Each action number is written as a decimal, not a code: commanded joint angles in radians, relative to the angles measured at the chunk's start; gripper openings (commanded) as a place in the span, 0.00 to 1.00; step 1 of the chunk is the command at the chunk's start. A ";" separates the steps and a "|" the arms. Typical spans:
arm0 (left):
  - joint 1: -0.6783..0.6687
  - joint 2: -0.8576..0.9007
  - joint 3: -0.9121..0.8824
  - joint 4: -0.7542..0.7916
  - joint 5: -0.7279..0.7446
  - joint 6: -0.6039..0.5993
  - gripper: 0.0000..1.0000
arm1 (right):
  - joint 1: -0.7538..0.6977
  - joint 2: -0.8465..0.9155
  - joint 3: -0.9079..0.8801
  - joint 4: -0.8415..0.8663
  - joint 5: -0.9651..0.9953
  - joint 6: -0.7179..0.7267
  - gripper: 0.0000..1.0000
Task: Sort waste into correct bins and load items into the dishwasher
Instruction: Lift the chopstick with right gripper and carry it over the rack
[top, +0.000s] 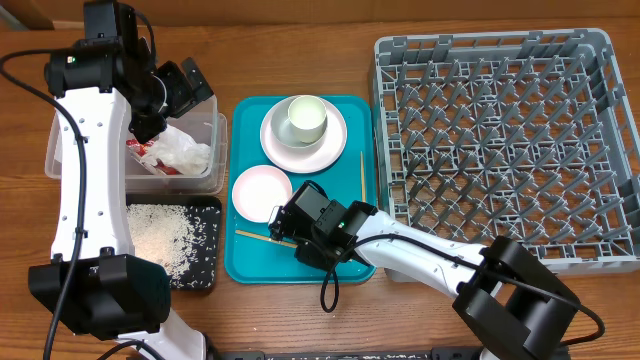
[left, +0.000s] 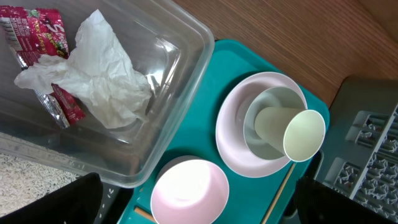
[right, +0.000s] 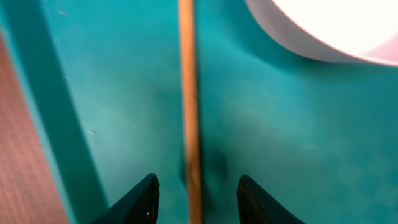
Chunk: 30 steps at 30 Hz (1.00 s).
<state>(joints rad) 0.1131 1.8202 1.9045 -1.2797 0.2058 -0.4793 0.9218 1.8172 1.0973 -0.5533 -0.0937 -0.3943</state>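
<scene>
Wooden table (top: 300, 50) — teal tray (top: 345, 190) central

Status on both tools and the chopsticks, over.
Left tool open near clear plastic tub. Right tool open, straddling thin wooden chopstick on teal tray, not gripped. Small white bowl close by.

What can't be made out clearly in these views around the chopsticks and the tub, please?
Right wrist: the chopstick between the fingers of the right tool is blurred; whether it lies flat is unclear.
Overhead: that tool's own body hides its fingertips.
Left wrist: the tissue covers much of the red wrapper.
Right wrist: the bowl is cut off by the top edge.
</scene>
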 joint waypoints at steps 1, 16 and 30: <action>-0.002 0.001 0.015 -0.002 -0.004 0.008 1.00 | -0.003 0.011 -0.005 0.003 0.055 -0.031 0.42; -0.002 0.001 0.015 -0.002 -0.004 0.008 1.00 | -0.001 0.064 -0.006 0.003 0.019 -0.029 0.30; -0.002 0.001 0.015 -0.002 -0.004 0.008 1.00 | -0.001 0.063 -0.002 -0.029 0.009 -0.021 0.04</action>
<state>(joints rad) 0.1131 1.8202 1.9045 -1.2797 0.2058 -0.4793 0.9218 1.8668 1.0977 -0.5636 -0.0788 -0.4187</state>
